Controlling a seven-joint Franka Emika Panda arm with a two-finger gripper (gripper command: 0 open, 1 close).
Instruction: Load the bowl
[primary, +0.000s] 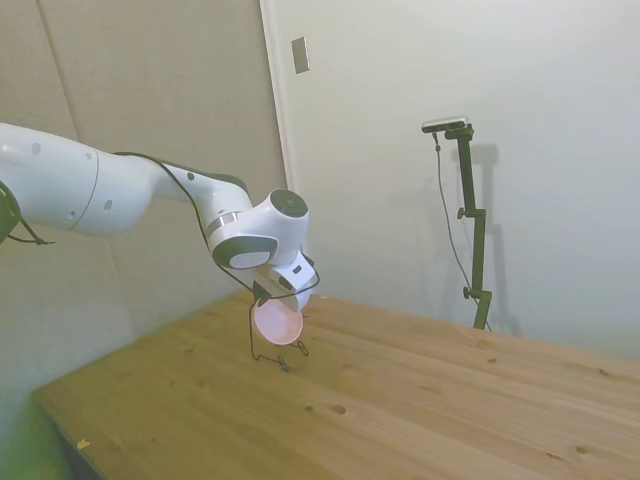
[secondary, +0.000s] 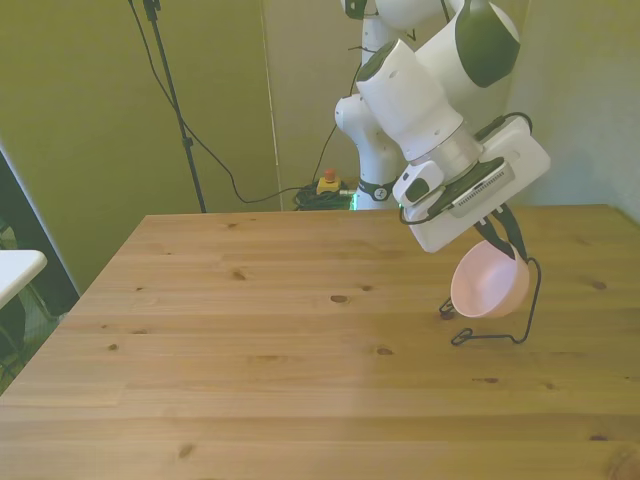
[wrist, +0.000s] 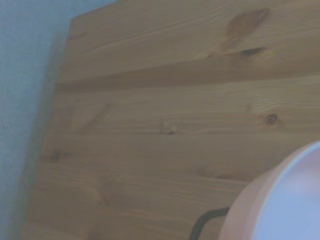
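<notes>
A pale pink bowl (secondary: 489, 286) hangs tipped on edge just below the gripper (secondary: 505, 243), whose fingers pinch its upper rim. Directly beneath it stands a thin black wire rack (secondary: 503, 322) on the wooden table (secondary: 250, 340); the bowl appears to sit within its upright loop.

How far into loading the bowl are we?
Done: the pink bowl is off the table, tilted on its side under the gripper, apparently held. In hand: it hangs right at the black wire rack on the wooden table, its rim near the upright wire; whether it touches the wire is unclear. Left: seat the bowl in the rack, release, back away.
</notes>
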